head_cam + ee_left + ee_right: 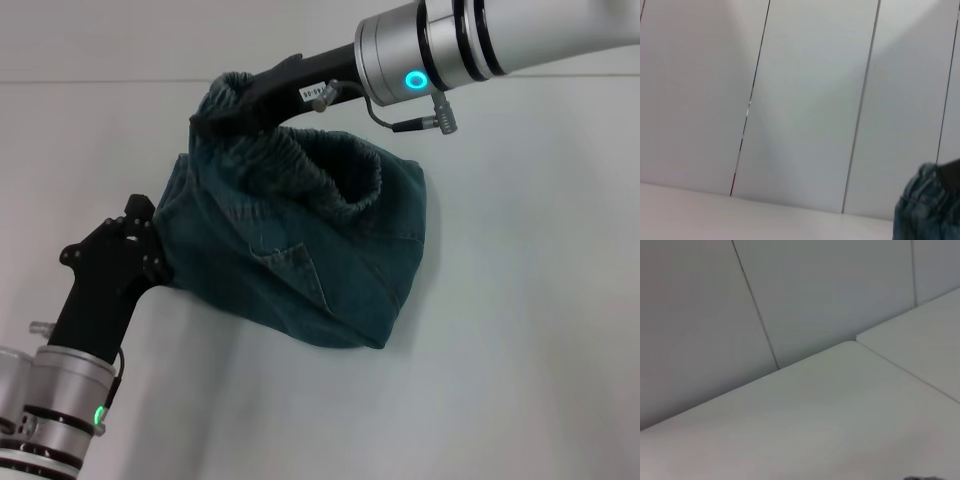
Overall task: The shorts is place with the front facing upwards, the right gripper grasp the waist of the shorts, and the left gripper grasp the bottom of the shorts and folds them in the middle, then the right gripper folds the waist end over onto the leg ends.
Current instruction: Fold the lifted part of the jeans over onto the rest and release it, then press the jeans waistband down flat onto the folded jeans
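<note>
The blue-green denim shorts [330, 270] hang bunched between my two grippers, above the white table [520, 330]. Their gathered elastic waistband [310, 170] curls open on top, and a stitched pocket faces me. My right gripper [208, 118], black with a small white label, reaches in from the upper right and is opening at the far end of the waistband. At the lower left, my left gripper [152, 232] is shut on the shorts' left edge. The leg hems are hidden in the folds. A corner of the denim [920, 212] shows in the left wrist view.
The table runs wide around the shorts, and a seam [905, 370] splits it into two tops. A pale panelled wall [805, 100] with thin dark joints stands behind it.
</note>
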Robot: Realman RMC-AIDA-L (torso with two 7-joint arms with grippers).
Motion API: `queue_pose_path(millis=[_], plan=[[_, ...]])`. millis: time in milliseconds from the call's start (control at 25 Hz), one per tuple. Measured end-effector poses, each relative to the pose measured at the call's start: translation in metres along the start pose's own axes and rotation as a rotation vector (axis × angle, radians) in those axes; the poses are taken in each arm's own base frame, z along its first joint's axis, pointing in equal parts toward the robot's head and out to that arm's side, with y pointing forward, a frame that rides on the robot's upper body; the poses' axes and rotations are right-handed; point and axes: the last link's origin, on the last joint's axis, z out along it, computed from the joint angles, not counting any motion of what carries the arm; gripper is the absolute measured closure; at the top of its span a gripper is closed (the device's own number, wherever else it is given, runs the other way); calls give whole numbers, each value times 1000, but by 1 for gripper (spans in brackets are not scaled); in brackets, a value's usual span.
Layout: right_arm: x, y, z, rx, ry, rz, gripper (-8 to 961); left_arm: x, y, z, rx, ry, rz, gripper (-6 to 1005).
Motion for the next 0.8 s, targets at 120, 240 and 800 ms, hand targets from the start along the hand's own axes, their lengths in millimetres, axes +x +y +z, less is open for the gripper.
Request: queue_pose_path(millis=[120,240,800], plan=[[3,3,2,-6,44,-22,582,2,0,0,-1,13,2,998],[5,4,4,-5,73,-41,456,3,-1,0,-3,17,6,999],[24,-19,-70,98,-183,63,29,14,17,-4,-204,92,33,999]])
